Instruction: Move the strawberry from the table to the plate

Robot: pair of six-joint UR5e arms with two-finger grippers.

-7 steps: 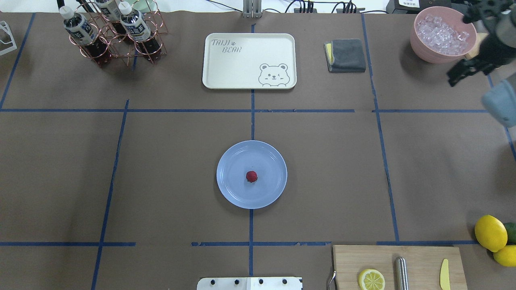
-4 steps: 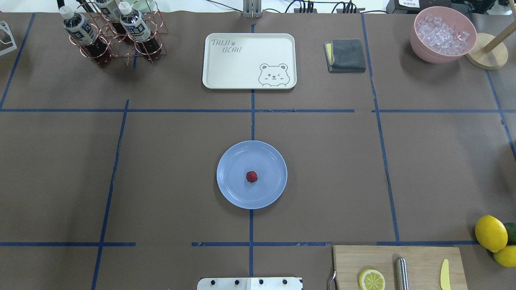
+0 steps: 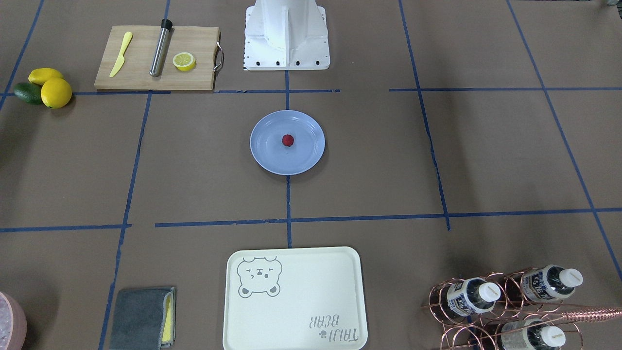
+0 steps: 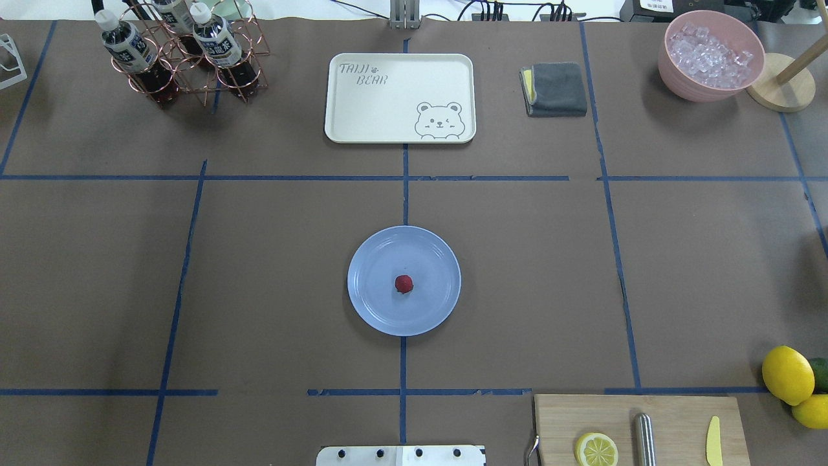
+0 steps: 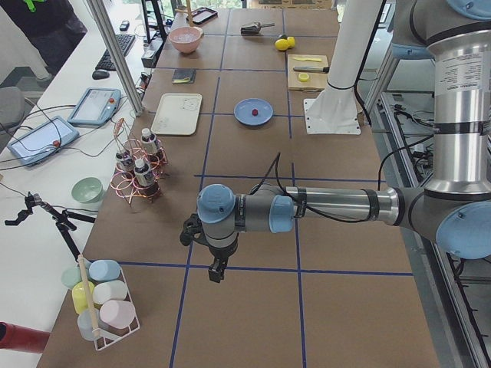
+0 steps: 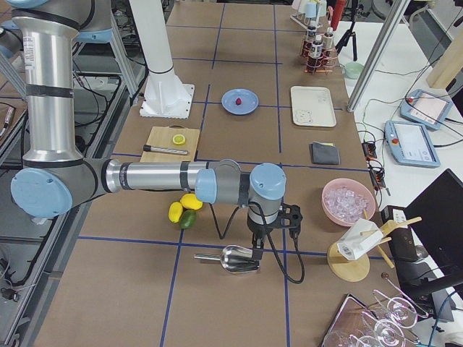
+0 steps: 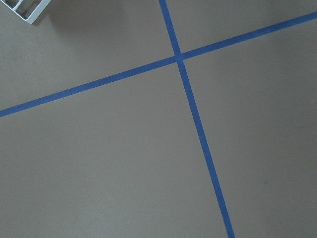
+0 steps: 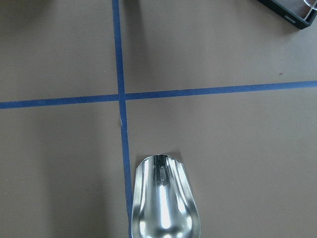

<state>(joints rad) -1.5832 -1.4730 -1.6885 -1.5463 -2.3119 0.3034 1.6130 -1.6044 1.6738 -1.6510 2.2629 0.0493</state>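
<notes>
The small dark-red strawberry (image 4: 403,283) (image 3: 287,140) lies near the middle of the light-blue plate (image 4: 375,310) (image 3: 268,155), which sits on the brown-paper table (image 4: 517,259). Neither gripper shows in the overhead or front views. The left gripper (image 5: 217,272) hangs over bare table far from the plate, seen only in the exterior left view. The right gripper (image 6: 258,254) hovers by a metal scoop (image 8: 163,203) at the other end, seen only in the exterior right view. Both are open.
A cream bear-print tray (image 4: 400,97), a grey cloth (image 4: 556,88), a pink bowl of ice (image 4: 710,55) and a copper bottle rack (image 4: 184,55) line the far side. A cutting board (image 4: 640,430) with a lemon half and lemons (image 4: 787,374) sit near the robot's right.
One second ago the right arm showed at the overhead view's upper right edge; it has since moved out of that view. The strawberry and plate have not moved.
</notes>
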